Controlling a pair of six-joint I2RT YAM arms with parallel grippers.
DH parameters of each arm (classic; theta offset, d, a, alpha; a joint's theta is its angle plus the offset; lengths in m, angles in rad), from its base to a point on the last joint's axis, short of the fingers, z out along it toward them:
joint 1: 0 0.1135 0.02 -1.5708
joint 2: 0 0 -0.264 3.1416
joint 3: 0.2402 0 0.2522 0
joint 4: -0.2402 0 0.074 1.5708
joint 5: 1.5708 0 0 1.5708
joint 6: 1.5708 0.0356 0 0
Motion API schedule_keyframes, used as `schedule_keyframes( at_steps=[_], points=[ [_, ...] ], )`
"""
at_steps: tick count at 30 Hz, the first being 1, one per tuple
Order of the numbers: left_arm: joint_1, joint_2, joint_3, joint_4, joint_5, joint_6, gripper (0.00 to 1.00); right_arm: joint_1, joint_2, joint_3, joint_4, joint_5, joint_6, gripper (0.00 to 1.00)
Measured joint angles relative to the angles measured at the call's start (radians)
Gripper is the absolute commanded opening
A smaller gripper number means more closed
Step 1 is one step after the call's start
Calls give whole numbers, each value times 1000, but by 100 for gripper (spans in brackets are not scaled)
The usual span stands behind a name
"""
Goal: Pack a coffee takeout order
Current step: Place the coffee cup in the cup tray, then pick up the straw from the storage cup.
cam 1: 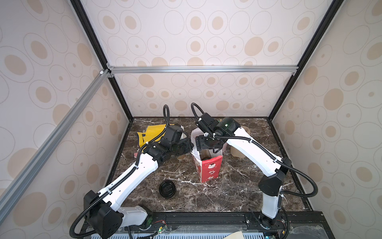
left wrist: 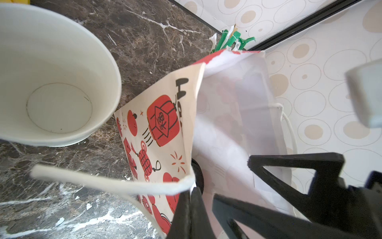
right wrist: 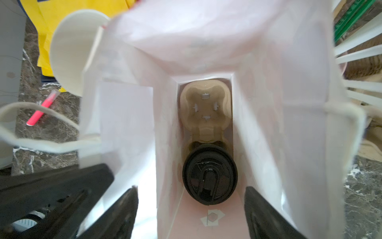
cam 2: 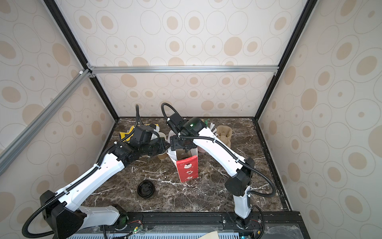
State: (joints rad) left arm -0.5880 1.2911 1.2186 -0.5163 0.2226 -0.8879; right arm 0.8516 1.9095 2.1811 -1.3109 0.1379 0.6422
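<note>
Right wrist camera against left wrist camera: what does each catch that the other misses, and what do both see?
Only the right wrist view looks down inside the paper bag: the brown tray lies at the bottom with the lidded cup seated in one pocket, below the open right gripper. Only the left wrist view shows the bag's red-printed outside; the left gripper, pinched shut on its rim, shows in both. Both show the bag, the empty white cup beside it and the marble table.
</note>
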Motion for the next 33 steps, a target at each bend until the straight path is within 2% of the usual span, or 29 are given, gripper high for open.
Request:
schedule_keyframes(
  at_steps=[4,9,15,20,27,33],
  points=[
    [0,8,0,8,0,3,2,0,-6,34,-11,3,0,80],
    [0,8,0,19,-2,13,26,0,-51,75,-21,35,2,79],
    [0,7,2,52,2,25,51,-16,-181,84,-62,89,6,76],
    [0,-9,5,59,-7,35,68,-70,-284,45,-86,134,31,70],
    [3,-91,17,58,-60,46,71,-249,-395,-201,-42,120,69,60],
    [5,-130,60,45,-138,49,68,-354,-310,-226,57,67,16,52]
  ],
)
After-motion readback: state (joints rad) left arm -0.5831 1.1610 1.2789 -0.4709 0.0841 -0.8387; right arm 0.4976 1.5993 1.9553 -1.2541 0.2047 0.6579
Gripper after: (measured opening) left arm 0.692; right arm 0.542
